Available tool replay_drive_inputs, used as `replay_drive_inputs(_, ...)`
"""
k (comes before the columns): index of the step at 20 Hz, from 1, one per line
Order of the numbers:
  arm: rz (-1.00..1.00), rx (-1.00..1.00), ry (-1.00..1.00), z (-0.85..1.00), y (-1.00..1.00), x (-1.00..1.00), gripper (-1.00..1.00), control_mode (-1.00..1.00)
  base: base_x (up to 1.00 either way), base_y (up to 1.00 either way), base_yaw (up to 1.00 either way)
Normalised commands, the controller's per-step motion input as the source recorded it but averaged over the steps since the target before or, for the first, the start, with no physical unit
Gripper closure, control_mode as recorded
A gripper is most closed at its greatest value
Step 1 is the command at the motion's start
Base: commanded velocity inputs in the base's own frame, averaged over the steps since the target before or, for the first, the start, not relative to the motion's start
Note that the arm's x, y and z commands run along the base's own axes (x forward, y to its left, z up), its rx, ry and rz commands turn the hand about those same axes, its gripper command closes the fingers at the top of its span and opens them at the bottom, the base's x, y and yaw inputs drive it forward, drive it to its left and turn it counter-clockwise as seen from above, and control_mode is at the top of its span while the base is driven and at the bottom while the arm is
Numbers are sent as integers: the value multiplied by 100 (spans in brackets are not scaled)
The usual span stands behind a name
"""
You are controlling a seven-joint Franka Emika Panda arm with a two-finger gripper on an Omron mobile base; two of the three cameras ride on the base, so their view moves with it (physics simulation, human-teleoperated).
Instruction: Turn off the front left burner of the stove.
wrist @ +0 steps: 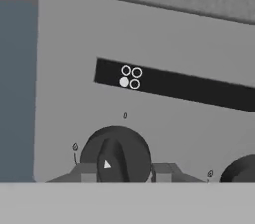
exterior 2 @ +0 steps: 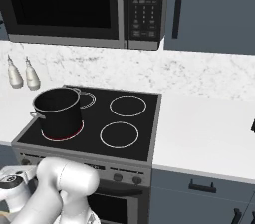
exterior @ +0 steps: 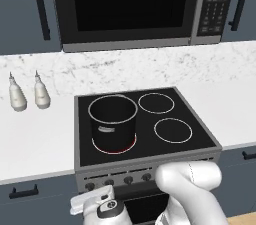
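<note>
a black pot (exterior: 113, 121) stands upright below the black microwave (exterior: 135, 6). two pale bottles (exterior: 28, 92) stand side by side on the white table (exterior: 35, 139), against the marble backsplash (exterior: 125, 69).

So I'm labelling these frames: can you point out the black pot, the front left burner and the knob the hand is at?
black pot (exterior: 113, 126): left base view, on its dark side wall.
front left burner (exterior: 128, 146): left base view, on the red glowing arc beside the pot's base.
knob (wrist: 115, 154): hand view, on its raised middle grip.
</note>
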Motion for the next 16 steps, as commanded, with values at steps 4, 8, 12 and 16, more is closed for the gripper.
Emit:
replay_drive_inputs(4, -4, 33, 0, 0, 0, 0, 100, -100, 0, 0, 0)
replay_drive_inputs(8, -4, 33, 0, 0, 0, 0, 100, -100, 0, 0, 0)
replay_drive_inputs(12, -4, 32, 0, 0, 0, 0, 100, -100, 0, 0, 0)
replay_drive_inputs(16, -3, 20, 0, -1, 0, 0, 100, -100, 0, 0, 0)
